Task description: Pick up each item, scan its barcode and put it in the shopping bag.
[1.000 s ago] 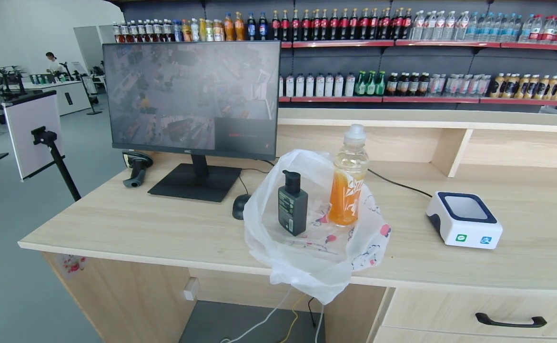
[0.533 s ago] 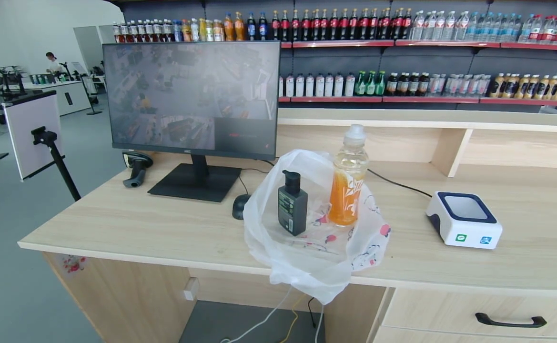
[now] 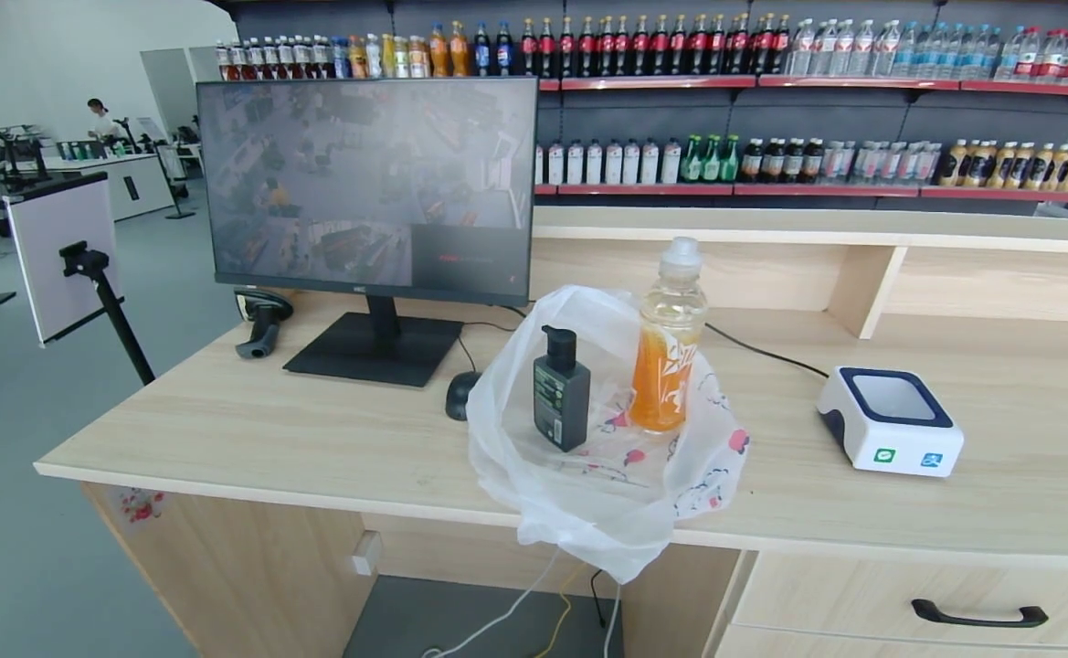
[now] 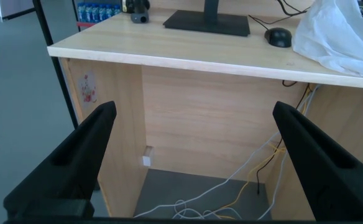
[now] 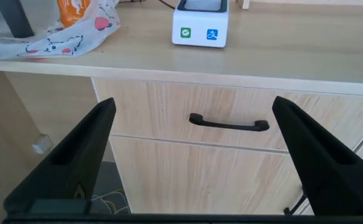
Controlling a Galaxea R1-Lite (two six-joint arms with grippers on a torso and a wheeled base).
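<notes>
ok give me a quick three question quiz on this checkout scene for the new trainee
1. True or false: the orange drink bottle stands upright inside the shopping bag.
2. What sits on the counter to the robot's right of the bag? A. a keyboard B. a white scanner box C. a basket
3. Fill in: the dark pump bottle stands on the robot's ___ of the orange drink bottle.
Key: 1 true; 2 B; 3 left.
</notes>
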